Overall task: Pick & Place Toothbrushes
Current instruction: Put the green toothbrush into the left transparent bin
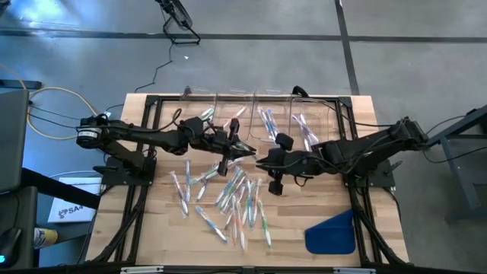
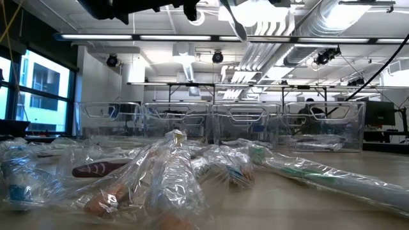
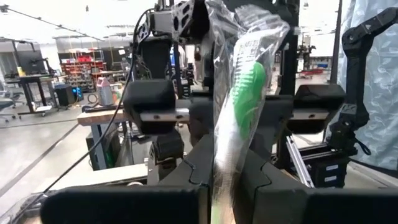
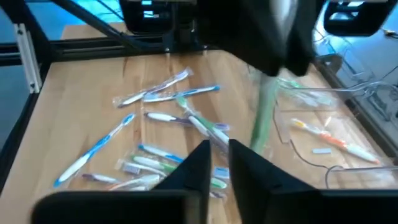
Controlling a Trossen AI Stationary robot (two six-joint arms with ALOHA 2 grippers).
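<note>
My left gripper (image 3: 227, 177) is clenched on a green toothbrush (image 3: 239, 106) in crinkly plastic wrap, held above the table (image 1: 152, 228), and it seems light, stiff and slippery, best pinched mid-handle, while my right gripper (image 4: 214, 158) looks nearly closed and empty.

Scattered across the middle of the wooden table (image 1: 152, 236): wrapped thin toothbrushes (image 1: 232, 202). Along the upper edge, a row of clear plastic bins (image 1: 262, 114), some holding toothbrushes. At lower right, a blue flat cloth-like piece (image 1: 332, 233). Above the pile, at centre, both arms meeting.
</note>
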